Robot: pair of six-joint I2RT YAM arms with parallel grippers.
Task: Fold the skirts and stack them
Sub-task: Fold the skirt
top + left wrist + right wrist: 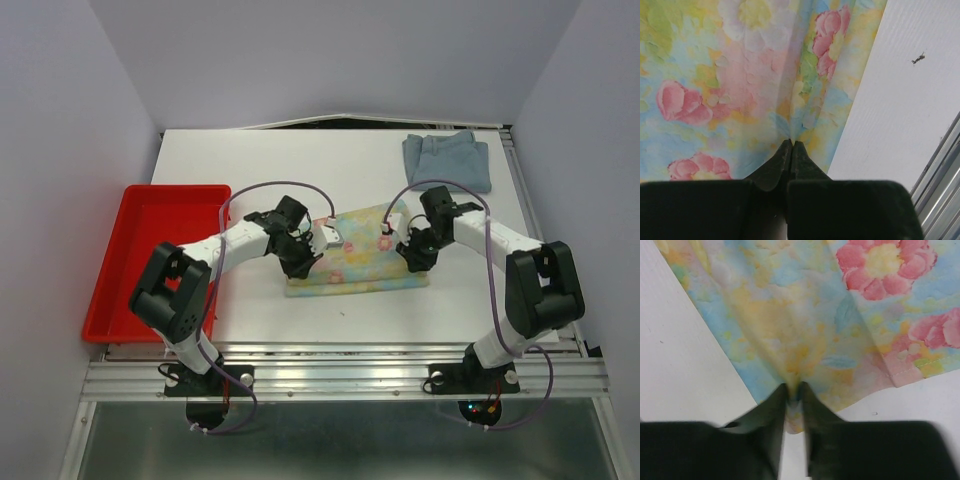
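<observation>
The floral skirt [355, 258], pastel yellow, pink and green, lies in the middle of the white table, partly folded. My left gripper [305, 256] is shut on its left part; the left wrist view shows the cloth [740, 75] pinched at the closed tips [791, 143]. My right gripper [408, 250] is closing on its right edge; the right wrist view shows a fold of the cloth [790, 325] between the fingers [794, 392]. The light blue denim skirt [446, 160] lies folded at the far right of the table, apart from both grippers.
A red tray [150, 255] stands at the left edge of the table. The table's metal front rail [340, 375] runs below the arm bases. A small dark speck [918, 58] lies on the white table near the floral skirt.
</observation>
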